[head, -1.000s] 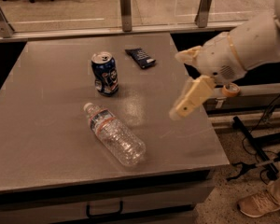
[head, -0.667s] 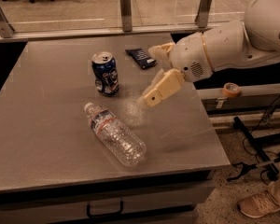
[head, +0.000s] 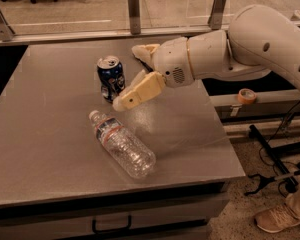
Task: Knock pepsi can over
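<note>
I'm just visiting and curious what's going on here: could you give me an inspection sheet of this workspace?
Surface: grey metal table, flat.
Job's things: dark-blue Pepsi can, upright.
Clutter: clear ribbed plastic water bottle, lying on its side.
Gripper: cream two-finger gripper, open, right beside the can; contact unclear.
Cables: black cables on the floor, right.
Surroundings: orange tape roll on a ledge; tan shoe.

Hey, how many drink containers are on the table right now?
2. The pepsi can stands upright toward the back of the table, right beside the gripper; the water bottle lies on its side nearer the front edge. The arm may hide others.
</note>
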